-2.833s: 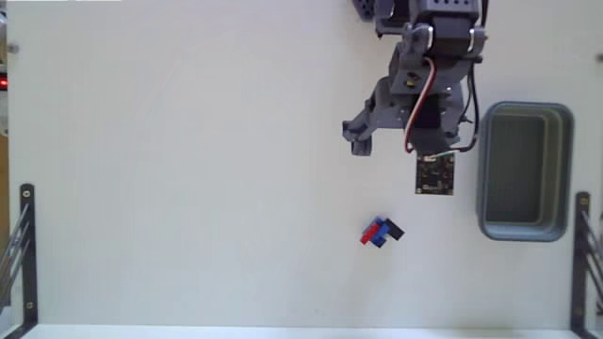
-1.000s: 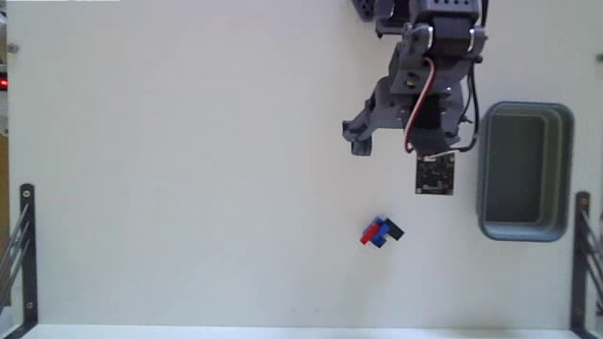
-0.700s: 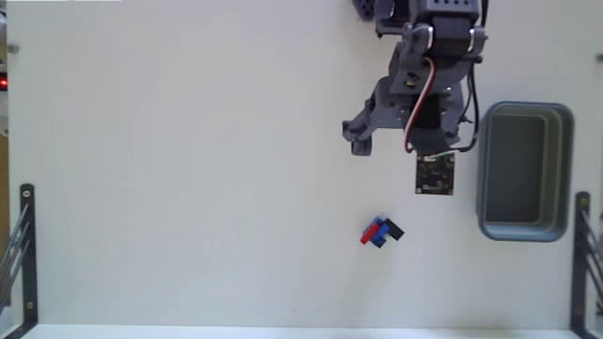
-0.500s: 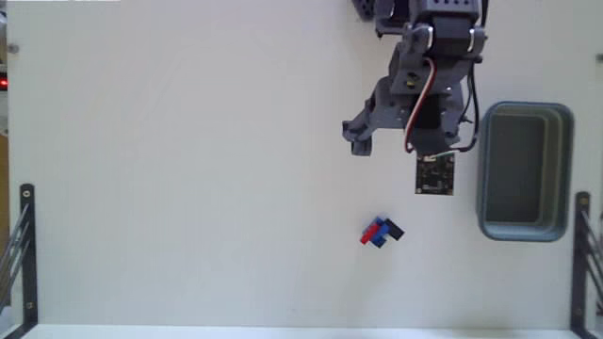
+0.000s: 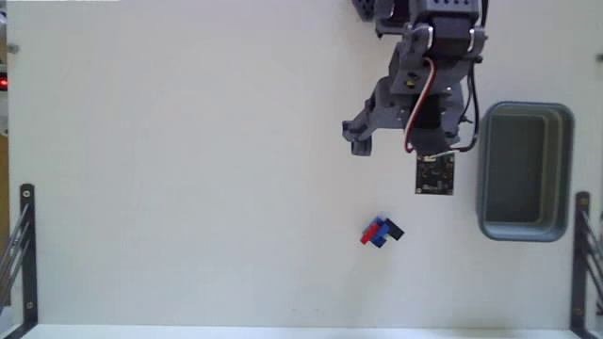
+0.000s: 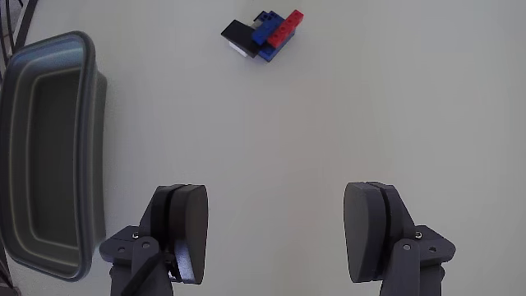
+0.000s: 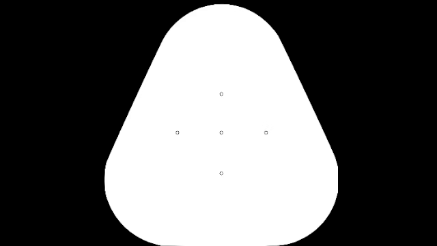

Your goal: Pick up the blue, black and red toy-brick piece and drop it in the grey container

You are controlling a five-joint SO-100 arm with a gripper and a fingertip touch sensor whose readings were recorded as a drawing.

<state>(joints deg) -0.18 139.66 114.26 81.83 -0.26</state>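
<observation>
White table (image 5: 188, 169) — grey container (image 5: 524, 171) holds nothing, toy-brick piece (image 5: 381, 231) outside.

White tabletop (image 5: 188, 169), plain and matte, filling the fixed view. Black metal brackets at the lower left edge (image 5: 23, 247) and lower right edge (image 5: 581, 254). Small red light (image 5: 4, 84) glowing at the far left border.

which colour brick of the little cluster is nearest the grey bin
The black brick of the toy-brick piece: in both views it sits at the end facing the grey container, with blue in the middle and red at the far end.
</observation>
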